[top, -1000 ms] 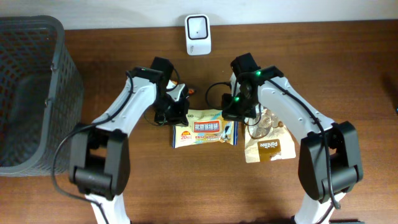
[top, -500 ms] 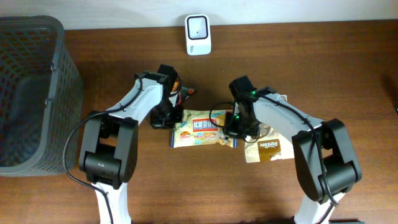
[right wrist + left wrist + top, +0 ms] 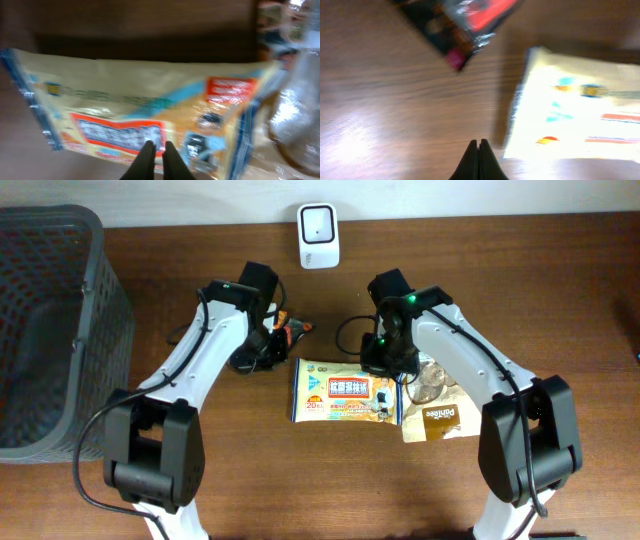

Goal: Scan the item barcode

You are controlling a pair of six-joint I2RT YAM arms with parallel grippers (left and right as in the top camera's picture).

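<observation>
**Hazards**

1. The left gripper has its fingers pressed together and empty, low over the table. It lies between the glossy red-and-black foil packet and the left edge of the yellow-and-white printed film snack packet. A sideways sweep from here would likely shove either packet rather than lift it.
2. The snack packet, the task item, lies flat at mid-table with its printed face up. No barcode can be made out on this face. If the code is on the underside, the packet must be turned before presentation, and thin film is liable to slip or crumple.
3. The right gripper sits over the packet's right end, its fingers nearly together with a narrow gap. Whether they pinch the film cannot be told. A weak hold would likely drop the packet on the way up.
4. A clear plastic bag of round pieces and a brown paper-look pouch lie just beside that end. A wide grasp could catch them.

**Surface and room**

A dark grey mesh plastic basket stands at far left. The table is dark brown wood grain. The white box-shaped barcode scanner stands at its rear edge, against a pale wall.
</observation>
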